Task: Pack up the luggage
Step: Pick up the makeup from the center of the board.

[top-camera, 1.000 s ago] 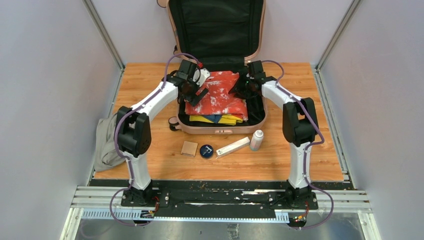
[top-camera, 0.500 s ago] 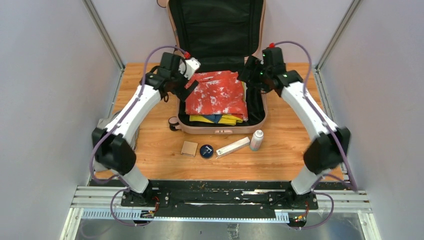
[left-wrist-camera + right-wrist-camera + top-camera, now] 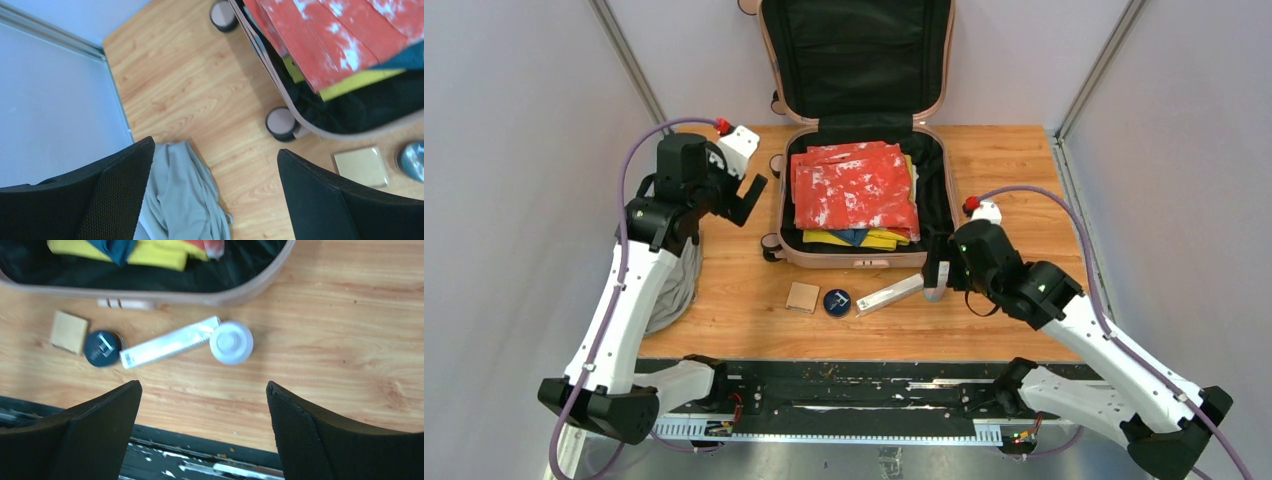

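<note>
Pale pink hard plastic forms the shell of the large rounded suitcase (image 3: 864,259), which lies open at the far middle of the light wooden table (image 3: 1024,170). Its black-lined lid stands upright against the back wall. Folded clothes fill the lower half: a red garment mottled with white (image 3: 856,188) lies on top of yellow fabric (image 3: 864,240) and a patch of dark blue.

The left gripper (image 3: 215,150) hangs to the left of the suitcase, well clear of the shell. Its two black fingers are spread wide with nothing between them. In the left wrist view the gap shows bare wood and a crumpled grey cloth bundle (image 3: 185,195). The suitcase's side wall and two small round wheels (image 3: 281,122) sit off to the upper right.

The right gripper (image 3: 203,386) is in front of the suitcase's near wall, on the near right of the table. It too is spread wide and holds nothing. In the right wrist view the near pink wall runs across the top, beyond the fingertips. Just this side of the wall, small things lie in a row on the wood. A white bottle with a round cap (image 3: 231,342) touches, or nearly touches, a long white flat pack (image 3: 170,342). Beside the pack are a dark round tin (image 3: 102,347) and a tan square piece (image 3: 69,331).
</note>
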